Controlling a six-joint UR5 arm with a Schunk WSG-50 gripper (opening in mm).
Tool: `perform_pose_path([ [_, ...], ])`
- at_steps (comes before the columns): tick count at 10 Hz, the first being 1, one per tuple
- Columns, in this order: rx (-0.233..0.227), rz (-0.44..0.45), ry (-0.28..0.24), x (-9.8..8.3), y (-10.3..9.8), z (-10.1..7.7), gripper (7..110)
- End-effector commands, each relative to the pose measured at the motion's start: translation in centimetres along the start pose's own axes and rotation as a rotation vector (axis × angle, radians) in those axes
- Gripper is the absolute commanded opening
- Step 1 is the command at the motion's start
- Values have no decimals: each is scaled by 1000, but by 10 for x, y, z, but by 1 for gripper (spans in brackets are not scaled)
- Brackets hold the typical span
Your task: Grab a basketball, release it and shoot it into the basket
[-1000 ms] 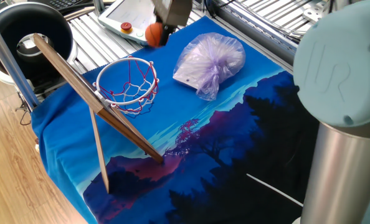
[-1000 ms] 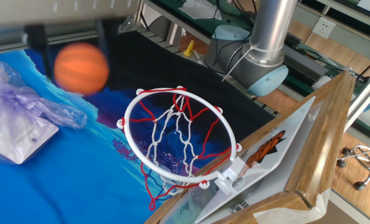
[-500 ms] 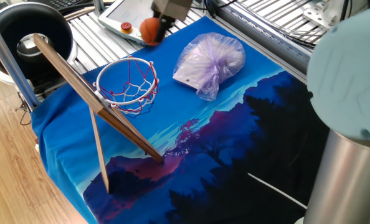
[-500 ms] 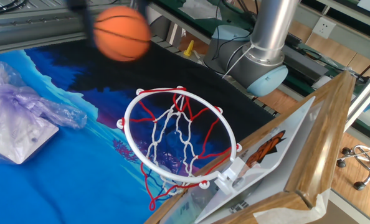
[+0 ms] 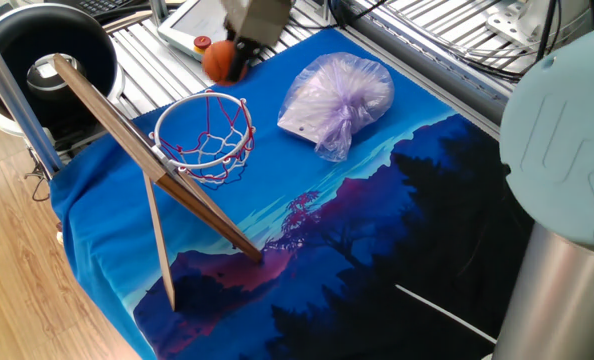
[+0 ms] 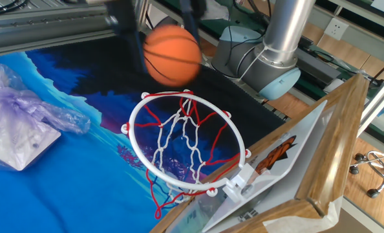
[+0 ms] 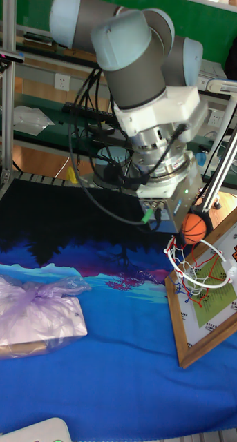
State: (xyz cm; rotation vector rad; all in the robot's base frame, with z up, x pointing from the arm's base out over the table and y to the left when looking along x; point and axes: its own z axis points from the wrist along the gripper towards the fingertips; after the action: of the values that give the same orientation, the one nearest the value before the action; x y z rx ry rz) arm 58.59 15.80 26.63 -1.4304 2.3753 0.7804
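The orange basketball (image 5: 218,60) hangs in the air with my gripper (image 5: 223,55) shut on it, just beyond the far edge of the basket (image 5: 249,130). In the other fixed view the basketball (image 6: 172,54) sits between two blurred dark fingers (image 6: 124,26), right above the back of the basket's white rim (image 6: 131,126). The tall fixed view shows the basketball (image 7: 194,228) under the gripper (image 7: 192,225), over the basket's rim (image 7: 175,264) and beside the wooden backboard (image 7: 216,298).
A pale purple plastic bag (image 5: 337,95) lies on the blue cloth to the right of the hoop. A big black round tub (image 5: 47,50) stands at the far left, behind the backboard (image 5: 147,150). A white pendant with a red button (image 5: 202,42) lies behind the ball.
The gripper has carried the basketball sideways toward the hoop, from near the bag side to just above the rim's far edge. The hoop and the bag have stayed put.
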Motion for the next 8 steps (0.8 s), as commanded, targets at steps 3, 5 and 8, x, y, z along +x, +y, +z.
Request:
perform_pose_path([
  [3, -31, -10, -87, -34, 3, 21, 7],
  [5, -36, -6, -39, -21, 1, 29, 7],
  [8, -5, 58, 46, 1, -5, 38, 7],
])
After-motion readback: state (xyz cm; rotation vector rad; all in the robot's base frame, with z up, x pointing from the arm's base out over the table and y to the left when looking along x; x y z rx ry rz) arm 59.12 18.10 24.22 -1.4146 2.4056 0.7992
